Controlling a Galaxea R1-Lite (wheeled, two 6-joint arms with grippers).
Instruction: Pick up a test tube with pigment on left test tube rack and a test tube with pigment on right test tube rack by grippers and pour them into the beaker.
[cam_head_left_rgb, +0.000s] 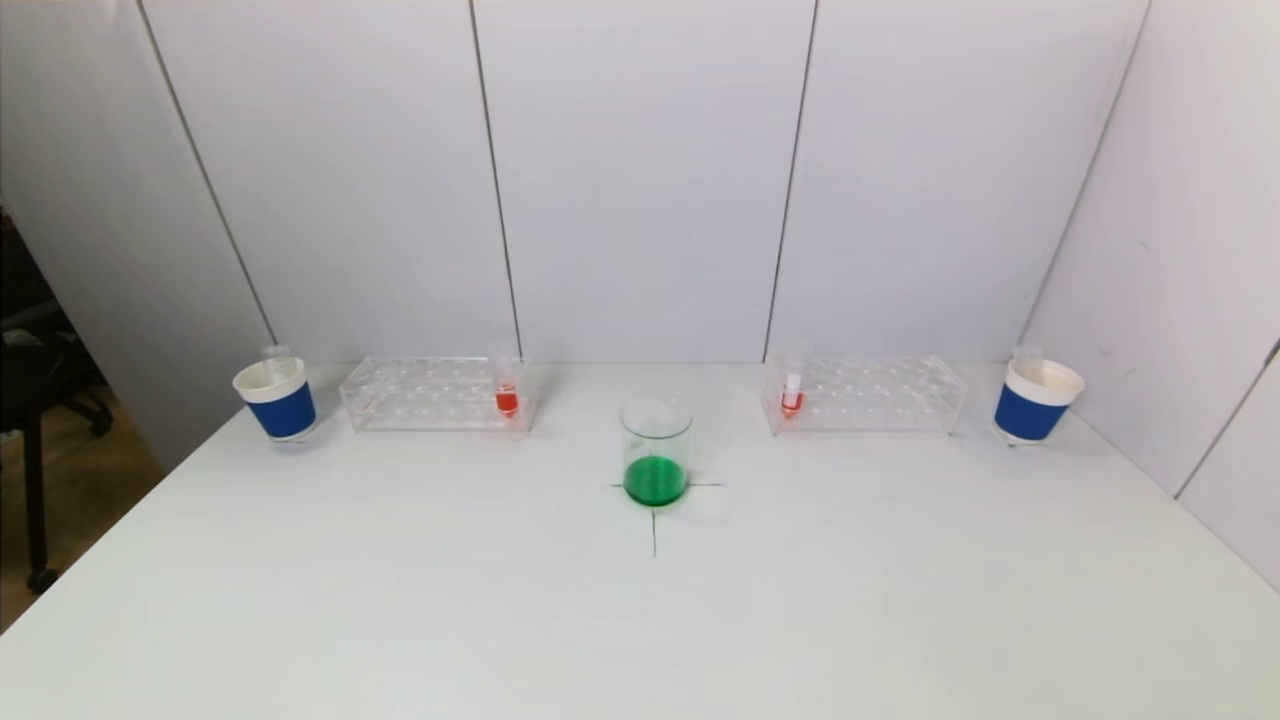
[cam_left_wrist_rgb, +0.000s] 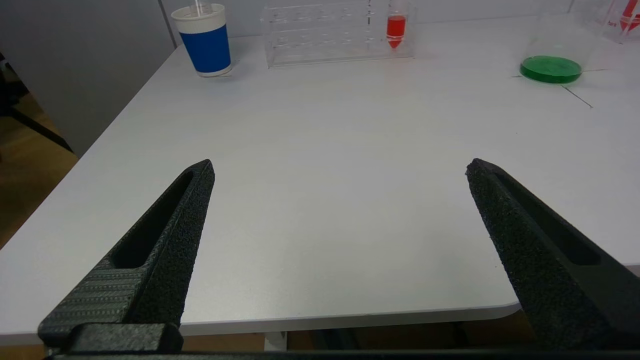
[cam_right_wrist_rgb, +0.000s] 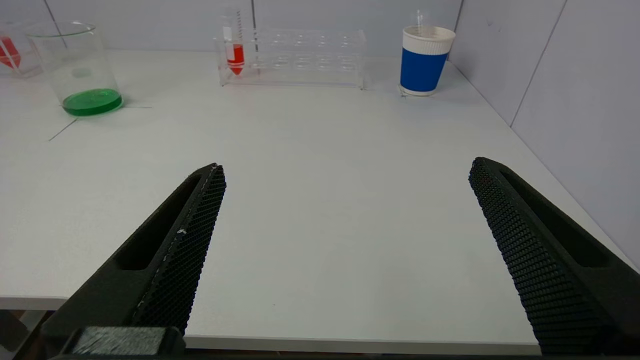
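Observation:
A glass beaker (cam_head_left_rgb: 656, 450) with green liquid stands at the table's middle. The clear left rack (cam_head_left_rgb: 436, 393) holds a test tube with red pigment (cam_head_left_rgb: 507, 392) at its inner end. The clear right rack (cam_head_left_rgb: 865, 393) holds a test tube with red pigment (cam_head_left_rgb: 792, 391) at its inner end. My left gripper (cam_left_wrist_rgb: 340, 170) is open and empty over the table's near edge, far from its tube (cam_left_wrist_rgb: 395, 27). My right gripper (cam_right_wrist_rgb: 347, 170) is open and empty over the near edge, far from its tube (cam_right_wrist_rgb: 235, 52). Neither gripper shows in the head view.
A blue and white paper cup (cam_head_left_rgb: 276, 398) stands left of the left rack, another (cam_head_left_rgb: 1036, 400) right of the right rack. Grey panel walls close the back and the right side. The table's left edge drops to the floor.

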